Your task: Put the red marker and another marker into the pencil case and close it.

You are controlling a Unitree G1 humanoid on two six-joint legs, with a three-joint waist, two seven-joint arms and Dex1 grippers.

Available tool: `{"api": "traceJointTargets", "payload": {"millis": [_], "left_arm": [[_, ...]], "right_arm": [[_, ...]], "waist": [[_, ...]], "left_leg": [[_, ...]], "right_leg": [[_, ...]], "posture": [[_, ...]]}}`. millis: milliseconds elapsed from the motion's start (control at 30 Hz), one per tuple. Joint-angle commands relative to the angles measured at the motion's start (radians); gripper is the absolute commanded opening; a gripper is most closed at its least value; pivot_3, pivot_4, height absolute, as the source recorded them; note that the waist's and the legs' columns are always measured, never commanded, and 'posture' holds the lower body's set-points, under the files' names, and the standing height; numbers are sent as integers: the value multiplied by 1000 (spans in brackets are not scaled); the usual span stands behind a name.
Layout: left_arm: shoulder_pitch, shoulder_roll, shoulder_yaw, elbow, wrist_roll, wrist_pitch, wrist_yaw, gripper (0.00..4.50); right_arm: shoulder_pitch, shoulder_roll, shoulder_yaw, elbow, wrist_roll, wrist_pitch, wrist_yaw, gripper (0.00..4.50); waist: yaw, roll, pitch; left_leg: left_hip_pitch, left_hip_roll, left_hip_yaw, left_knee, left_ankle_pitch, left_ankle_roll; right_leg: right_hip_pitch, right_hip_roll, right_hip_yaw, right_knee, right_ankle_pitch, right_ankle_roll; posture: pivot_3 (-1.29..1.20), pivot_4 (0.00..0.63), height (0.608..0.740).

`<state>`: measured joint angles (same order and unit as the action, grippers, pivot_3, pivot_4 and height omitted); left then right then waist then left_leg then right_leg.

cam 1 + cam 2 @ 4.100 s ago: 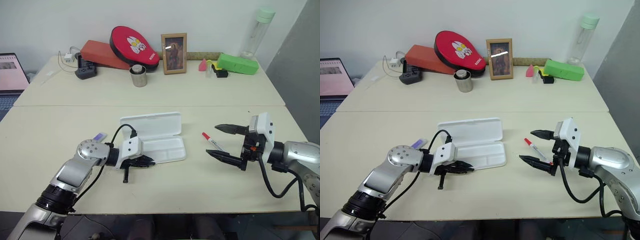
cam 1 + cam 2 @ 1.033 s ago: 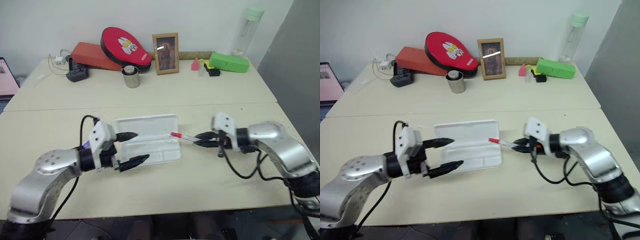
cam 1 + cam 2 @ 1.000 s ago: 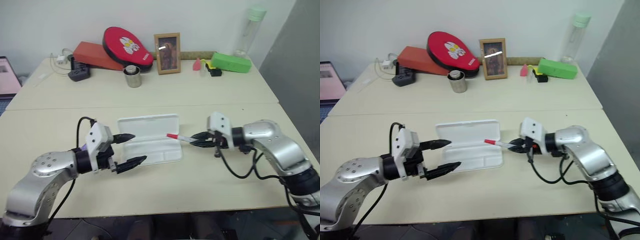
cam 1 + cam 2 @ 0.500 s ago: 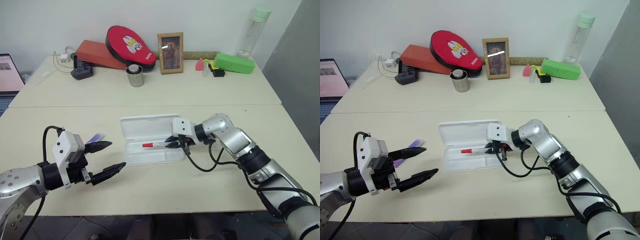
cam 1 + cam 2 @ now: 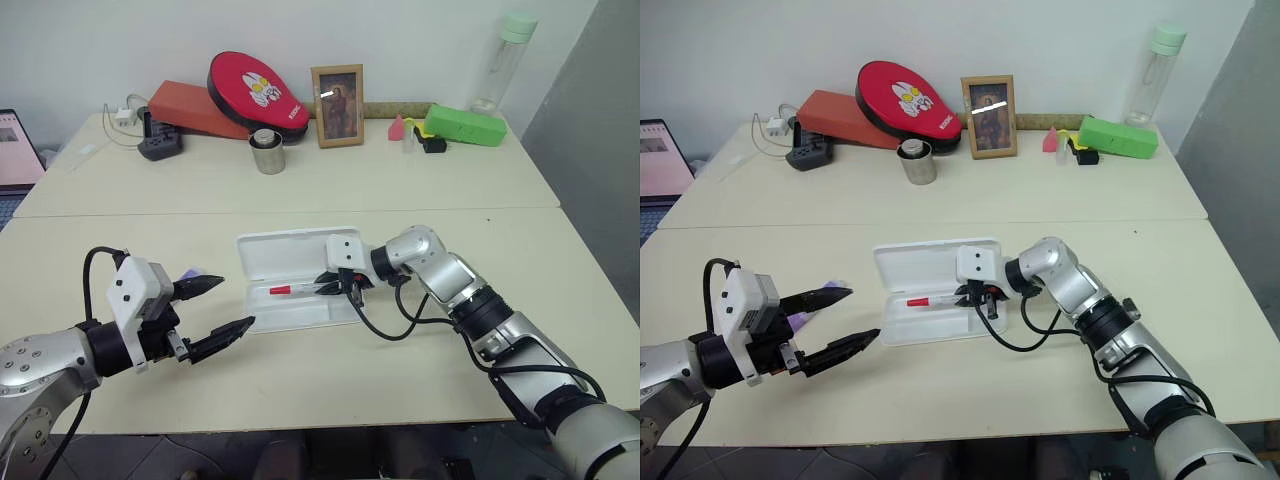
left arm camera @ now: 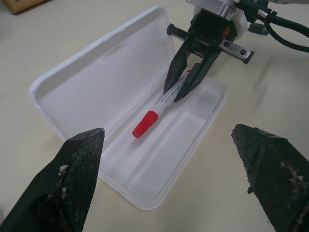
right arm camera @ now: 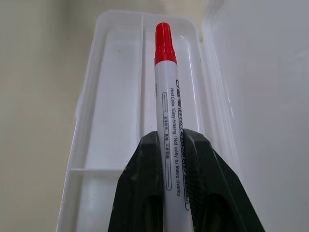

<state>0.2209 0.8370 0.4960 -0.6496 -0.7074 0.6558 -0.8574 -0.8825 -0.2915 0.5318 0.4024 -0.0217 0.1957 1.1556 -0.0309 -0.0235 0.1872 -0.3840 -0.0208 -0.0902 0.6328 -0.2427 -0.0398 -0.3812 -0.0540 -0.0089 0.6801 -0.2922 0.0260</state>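
1. Left end effector [image 5: 220,312]: two black tapered fingers spread wide, holding nothing, poised level above the pale matte worktop [image 5: 330,370] at the near left, pointing right toward the case.
2. Purple marker [image 5: 189,275]: one short, chunky barrel lying on the worktop just beyond the left end effector, partly hidden by it.
3. Pencil case [image 5: 290,262]: one flat white plastic box with rounded corners, at the centre, its lid raised at the far side and its grooved tray exposed.
4. Red marker [image 7: 168,133]: one slim white barrel with a red cap, over the tray, cap pointing left.
5. Right end effector [image 5: 330,287]: fingers pinched on the red marker's barrel, arm reaching leftward and angled down.
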Motion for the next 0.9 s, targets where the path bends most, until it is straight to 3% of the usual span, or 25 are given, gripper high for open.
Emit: {"api": "traceJointTargets", "payload": {"millis": [33, 67, 333, 500, 667, 900], "left_arm": [[-12, 8, 0, -29, -27, 4, 6, 4500], [-13, 9, -1, -30, -27, 5, 7, 4500], [-23, 3, -14, -26, -20, 8, 15, 4500], [-13, -6, -23, 24, 26, -5, 41, 4500], [-13, -14, -26, 143, 98, -43, 58, 4500], [-116, 24, -25, 465, 207, -123, 52, 4500]], "right_arm": [[-29, 6, -36, -13, 2, -15, 6, 1009], [-28, 4, -37, -22, 5, -12, 12, 1088], [-18, -5, -57, -81, 21, 17, 26, 3099], [18, -30, -116, -247, 123, 117, 83, 4397], [72, -67, -172, -444, 259, 262, 119, 4474], [144, -114, -274, -620, 409, 425, 61, 4474]], "waist": [[0, 0, 0], [0, 0, 0], [0, 0, 0], [1, 0, 0], [2, 0, 0], [2, 0, 0]], "left_leg": [[0, 0, 0, 0, 0, 0], [0, 0, 0, 0, 0, 0], [0, 0, 1, -1, 0, 0], [0, 0, 1, -1, 0, 0], [0, 0, 0, -2, 0, 0], [0, 0, 0, -3, 0, 0]], "right_leg": [[0, 0, 0, 0, 0, 0], [0, 0, 0, 0, 0, 0], [0, 0, 0, 0, 0, 0], [-1, 0, 0, 0, 0, 0], [-1, -1, 0, 0, 0, 0], [-2, 0, -1, 0, 0, 0]], "posture": [[0, 150, 740], [0, 150, 740], [0, 150, 740], [0, 150, 740], [0, 150, 740], [0, 150, 740]]}}
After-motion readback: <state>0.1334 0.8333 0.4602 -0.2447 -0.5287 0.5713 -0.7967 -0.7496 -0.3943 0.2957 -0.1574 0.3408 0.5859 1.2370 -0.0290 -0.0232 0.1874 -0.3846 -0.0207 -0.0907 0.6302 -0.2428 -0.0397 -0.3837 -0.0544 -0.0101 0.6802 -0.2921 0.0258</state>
